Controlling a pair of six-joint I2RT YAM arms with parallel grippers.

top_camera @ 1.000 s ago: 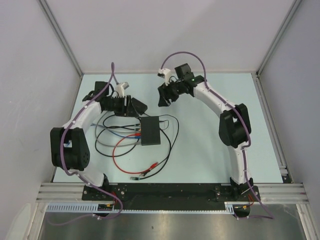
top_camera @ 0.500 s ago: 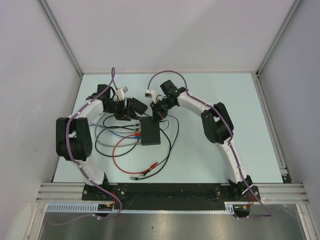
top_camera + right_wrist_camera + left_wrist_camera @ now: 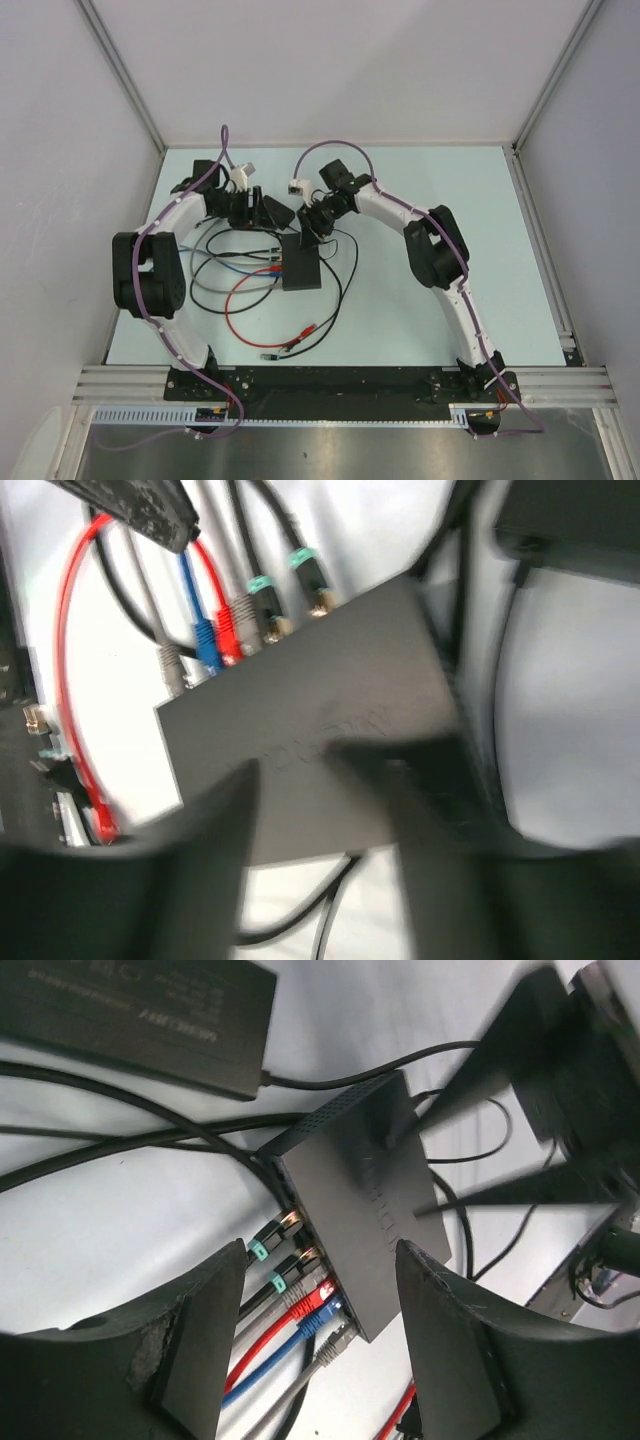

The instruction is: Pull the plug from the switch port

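The switch (image 3: 300,264) is a flat matte black box in the middle of the table. Several plugs sit in its left edge: two black ones with green collars (image 3: 262,1250), a grey, a red (image 3: 316,1303), a blue (image 3: 327,1318) and another grey (image 3: 340,1344). My left gripper (image 3: 320,1257) is open, above the plug row, touching nothing. My right gripper (image 3: 298,765) is open, its blurred fingers (image 3: 205,860) just over the switch's top (image 3: 310,705). The plugs also show in the right wrist view (image 3: 228,635).
A smaller black adapter block (image 3: 140,1010) on a thin cable lies just behind the switch. Black, red and blue cables loop left and in front of the switch (image 3: 245,295). Loose red and black plugs lie near the front. Grey walls enclose the table.
My right arm has swung from the back right down and left, bringing its gripper over the switch's far end. My left gripper has shifted only slightly.
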